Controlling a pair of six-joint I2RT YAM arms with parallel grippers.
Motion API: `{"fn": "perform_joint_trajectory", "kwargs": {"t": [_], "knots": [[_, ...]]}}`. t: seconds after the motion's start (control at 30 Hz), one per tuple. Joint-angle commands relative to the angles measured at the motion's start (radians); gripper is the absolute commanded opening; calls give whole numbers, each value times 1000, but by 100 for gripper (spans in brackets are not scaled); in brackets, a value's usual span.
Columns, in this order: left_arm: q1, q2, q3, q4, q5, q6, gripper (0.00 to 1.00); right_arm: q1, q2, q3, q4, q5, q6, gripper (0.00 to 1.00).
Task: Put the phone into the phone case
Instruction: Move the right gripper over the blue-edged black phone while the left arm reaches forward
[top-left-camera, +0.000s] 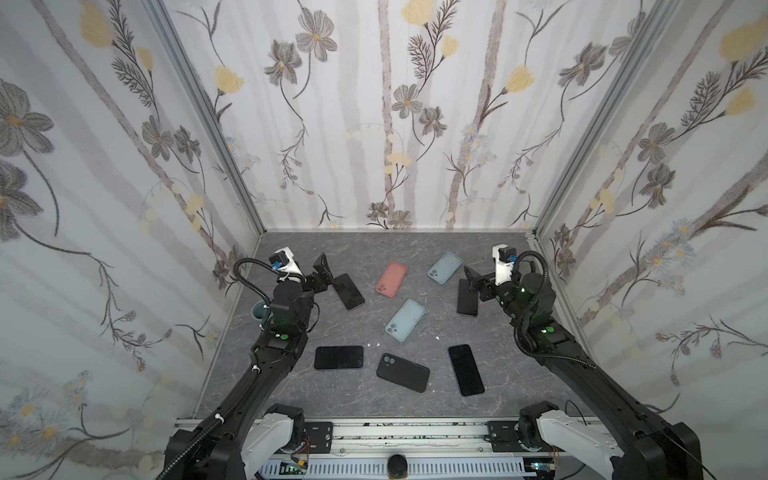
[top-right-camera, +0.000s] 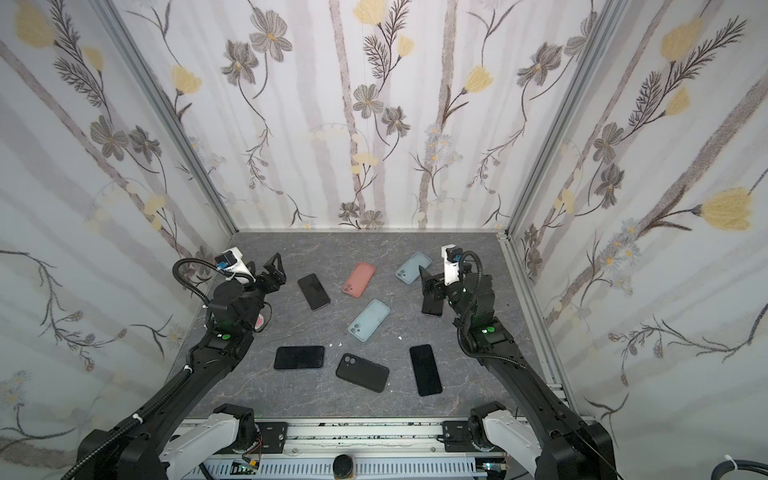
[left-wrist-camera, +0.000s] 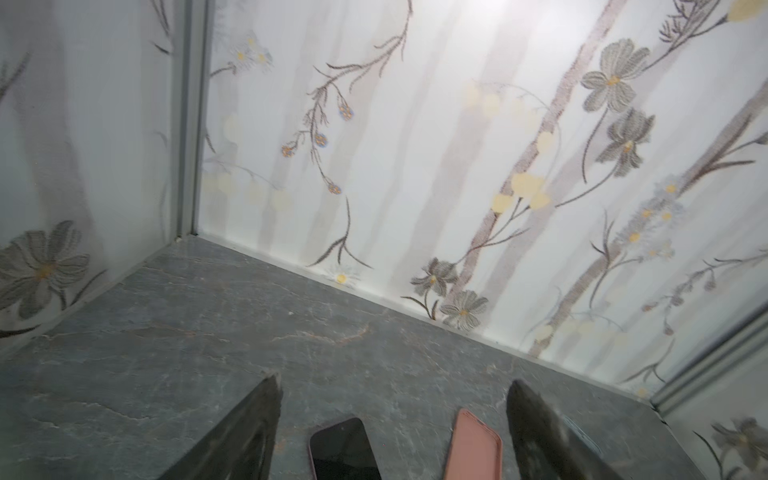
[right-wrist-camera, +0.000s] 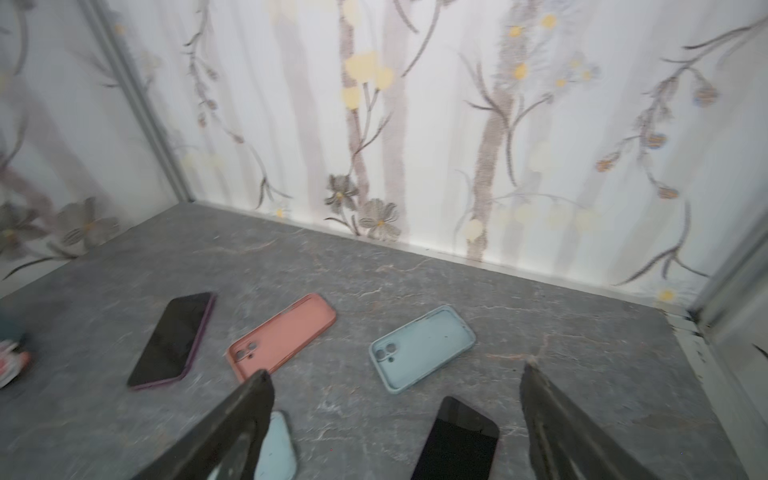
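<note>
Phone (left-wrist-camera: 343, 451) lies just beneath the left gripper (left-wrist-camera: 392, 386), whose jaws are spread wide and empty; pink case (left-wrist-camera: 476, 444) lies beside it; right gripper (right-wrist-camera: 395, 370), equally wide and empty, hangs over second phone (right-wrist-camera: 457, 440); blue case (right-wrist-camera: 422, 347) lies just ahead.

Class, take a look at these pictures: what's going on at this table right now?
Two robot arms are set over a grey table strewn with phones and phone cases. The left gripper hangs open above a dark phone that lies beside the pink case. The right gripper hangs open above another phone, near a light blue case. Neither gripper holds anything, and both of those cases lie empty.
</note>
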Motion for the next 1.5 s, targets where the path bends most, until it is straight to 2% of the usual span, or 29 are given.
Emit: {"fn": "perform_joint_trajectory", "kwargs": {"t": [0.0,0.1,0.17,0.27,0.37,0.43,0.53,0.67,0.8,0.97,1.13,1.2,1.47], "knots": [[-23,-34,29,-234,132,-22,85,99,-23,30,-195,-181,-192,91],[-47,-65,40,-321,219,34,85,220,-35,52,-340,-251,-361,91],[-62,-81,43,-369,265,86,85,279,-43,52,-419,-253,-468,91],[-84,-95,42,-420,297,130,85,305,-45,84,-474,-228,-502,90],[-108,-110,29,-450,312,150,85,307,-37,109,-484,-168,-401,88],[-133,-122,18,-464,317,170,85,312,-18,142,-495,-84,-230,85],[-177,-135,3,-477,321,216,84,316,36,222,-582,31,109,80],[-230,-138,-28,-455,326,261,85,317,75,243,-769,185,528,81],[-277,-124,-81,-393,378,316,86,324,46,151,-913,237,713,81],[-348,-91,-121,-343,432,446,91,355,-14,11,-993,242,808,85],[-402,-54,-145,-303,487,565,96,375,-48,-83,-995,234,837,88],[-412,-41,-149,-294,519,590,100,377,-48,-107,-989,234,837,92],[-441,-3,-179,-279,547,622,100,390,-26,-162,-952,238,815,100]]}}
